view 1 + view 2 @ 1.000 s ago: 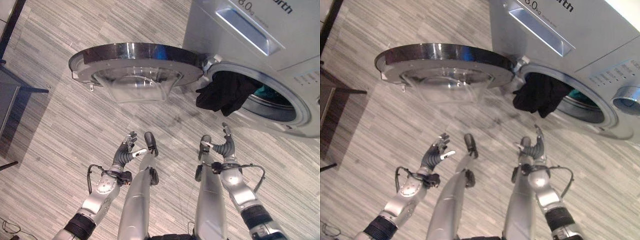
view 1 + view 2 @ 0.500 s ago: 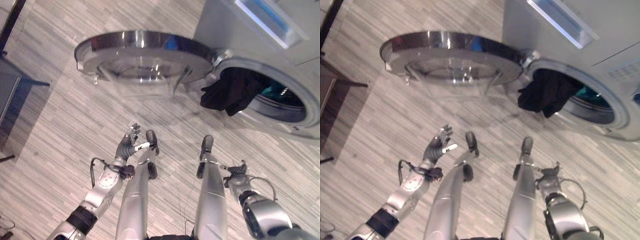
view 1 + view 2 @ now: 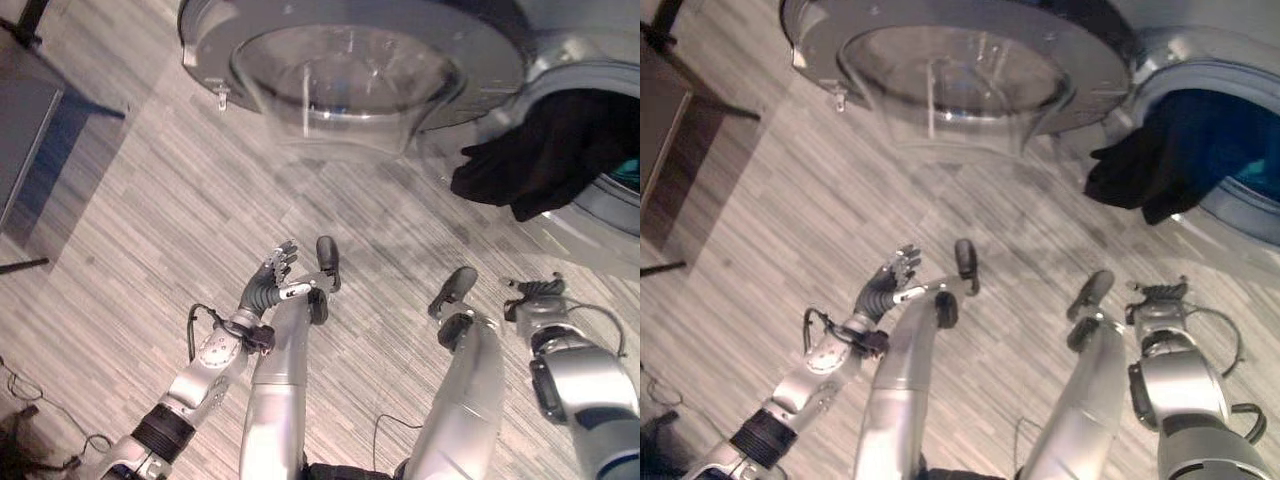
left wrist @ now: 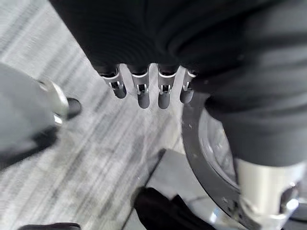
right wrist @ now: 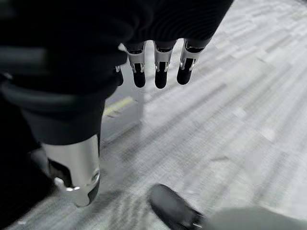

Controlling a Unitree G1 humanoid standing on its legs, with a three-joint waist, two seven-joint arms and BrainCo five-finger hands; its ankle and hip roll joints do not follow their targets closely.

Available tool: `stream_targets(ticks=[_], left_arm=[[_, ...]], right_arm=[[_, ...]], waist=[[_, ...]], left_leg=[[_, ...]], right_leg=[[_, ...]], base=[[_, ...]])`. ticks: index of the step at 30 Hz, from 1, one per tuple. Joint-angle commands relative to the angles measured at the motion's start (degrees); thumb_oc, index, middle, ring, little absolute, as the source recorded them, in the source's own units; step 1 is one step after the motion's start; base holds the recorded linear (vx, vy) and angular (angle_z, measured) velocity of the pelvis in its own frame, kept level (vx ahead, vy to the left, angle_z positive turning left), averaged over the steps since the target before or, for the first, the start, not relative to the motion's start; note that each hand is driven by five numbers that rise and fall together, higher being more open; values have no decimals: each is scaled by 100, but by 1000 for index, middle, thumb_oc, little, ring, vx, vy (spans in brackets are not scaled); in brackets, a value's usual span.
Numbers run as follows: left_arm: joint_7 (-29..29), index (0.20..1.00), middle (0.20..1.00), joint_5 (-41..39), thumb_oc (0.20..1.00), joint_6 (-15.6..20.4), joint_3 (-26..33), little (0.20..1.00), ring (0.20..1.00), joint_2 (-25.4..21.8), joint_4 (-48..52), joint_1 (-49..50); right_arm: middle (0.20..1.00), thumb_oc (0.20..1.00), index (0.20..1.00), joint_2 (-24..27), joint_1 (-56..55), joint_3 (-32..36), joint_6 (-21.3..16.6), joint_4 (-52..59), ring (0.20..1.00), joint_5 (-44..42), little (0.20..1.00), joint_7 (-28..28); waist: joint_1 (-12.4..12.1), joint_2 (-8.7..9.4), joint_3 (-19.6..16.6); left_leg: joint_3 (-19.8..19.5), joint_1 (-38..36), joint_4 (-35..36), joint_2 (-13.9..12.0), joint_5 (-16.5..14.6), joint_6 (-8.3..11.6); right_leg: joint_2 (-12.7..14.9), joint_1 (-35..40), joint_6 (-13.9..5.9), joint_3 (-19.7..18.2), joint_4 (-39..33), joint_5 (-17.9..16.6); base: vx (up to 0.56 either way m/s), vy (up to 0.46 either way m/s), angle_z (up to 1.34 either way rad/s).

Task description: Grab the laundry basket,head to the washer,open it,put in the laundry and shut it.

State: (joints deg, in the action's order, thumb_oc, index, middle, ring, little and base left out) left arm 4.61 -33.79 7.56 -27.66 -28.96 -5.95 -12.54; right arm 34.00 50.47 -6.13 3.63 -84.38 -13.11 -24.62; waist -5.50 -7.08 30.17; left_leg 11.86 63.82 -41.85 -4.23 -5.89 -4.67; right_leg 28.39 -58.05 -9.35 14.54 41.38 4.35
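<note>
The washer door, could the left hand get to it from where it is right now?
Probably yes. The left hand hangs open and empty above bare floor, and the washer door stands swung wide open on that side with nothing between them. A dark garment drapes over the drum opening's rim, which could block closing.

Black garment (image 3: 545,160) drapes over the washer opening (image 3: 610,185), blocking it.

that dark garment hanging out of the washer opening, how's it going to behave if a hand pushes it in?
The dark garment droops in folds over the rim of the washer opening, so it is probably floppy and would bunch rather than slide as one piece. Being cloth, it looks light. Part hangs outside, so a single push may leave some trailing where the open door closes.
</note>
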Motion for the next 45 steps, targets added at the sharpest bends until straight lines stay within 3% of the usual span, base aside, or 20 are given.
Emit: stream_targets(ticks=[1,8,16,21,29,30,31,37,38,45], left_arm=[[-45,1000,1000,24,1000,145,132,1000,1000,119,295,149],[142,1000,1000,-105,1000,121,274,1000,1000,156,411,100],[543,1000,1000,-256,1000,177,542,1000,1000,298,301,19],[625,1000,1000,-269,1000,308,627,1000,1000,224,352,-14],[532,1000,1000,-279,1000,336,423,1000,1000,155,338,-57],[518,1000,1000,-286,1000,330,405,1000,1000,144,336,-62],[500,1000,1000,-285,1000,309,354,1000,1000,156,321,-66],[549,1000,1000,-235,1000,311,266,1000,1000,238,206,-103],[633,1000,1000,-190,1000,372,84,1000,1000,374,52,-189],[550,1000,1000,-175,1000,537,-383,1000,1000,525,-68,-430]], right_arm=[[1000,1000,1000,389,-184,3,-45,-119,1000,-421,1000,-21],[1000,1000,1000,314,735,-386,-125,226,1000,-612,1000,-256],[1000,1000,1000,-503,1162,-497,-196,1293,1000,-646,1000,-817],[1000,1000,1000,-485,1588,-386,-376,1696,1000,-804,1000,-1128],[1000,1000,1000,-219,1894,-424,-481,1366,1000,-947,1000,-1176],[834,834,834,-186,1896,-395,-507,1297,834,-1026,834,-1157],[200,200,200,-184,1874,-318,-603,1234,200,-1236,200,-1139],[200,200,200,-397,1634,-96,-907,1703,200,-1648,200,-1242],[200,200,200,-856,1399,-16,-1161,2858,200,-1534,200,-1498],[200,200,200,-1179,1306,223,-1479,3634,200,-1379,200,-1688]], waist=[[111,-166,-104],[78,-152,-42],[166,-87,-40],[113,-141,-41],[49,-186,-51],[48,-192,-63],[47,-193,-69],[70,-171,-41],[155,-143,-38],[168,-209,-38]], left_leg=[[-133,-59,-707,-4,-1406,-5],[0,282,-603,-54,-1289,167],[68,697,-500,-73,-1189,296],[85,874,-492,-57,-1178,318],[166,790,-457,-41,-1170,310],[172,772,-467,-39,-1182,310],[219,715,-497,-39,-1225,307],[352,581,-538,-39,-1321,255],[530,508,-485,13,-1399,145],[955,290,-393,43,-1482,-3]], right_leg=[[-129,-455,-40,552,-945,-894],[-194,-884,24,597,-994,-848],[-323,-1302,79,610,-1065,-818],[-312,-1586,71,512,-916,-779],[-262,-1586,40,509,-861,-787],[-261,-1578,35,504,-862,-793],[-224,-1540,11,549,-898,-824],[-205,-1448,-47,607,-1067,-974],[-221,-1406,-64,665,-1420,-1183],[-165,-1385,-123,582,-1897,-1476]], base=[[-9,-3,-4],[4,-3,-5],[25,-5,-4],[12,-4,-3],[2,12,0],[6,59,3],[3,46,2],[-5,88,-11],[-31,172,-25],[-31,158,-49]])
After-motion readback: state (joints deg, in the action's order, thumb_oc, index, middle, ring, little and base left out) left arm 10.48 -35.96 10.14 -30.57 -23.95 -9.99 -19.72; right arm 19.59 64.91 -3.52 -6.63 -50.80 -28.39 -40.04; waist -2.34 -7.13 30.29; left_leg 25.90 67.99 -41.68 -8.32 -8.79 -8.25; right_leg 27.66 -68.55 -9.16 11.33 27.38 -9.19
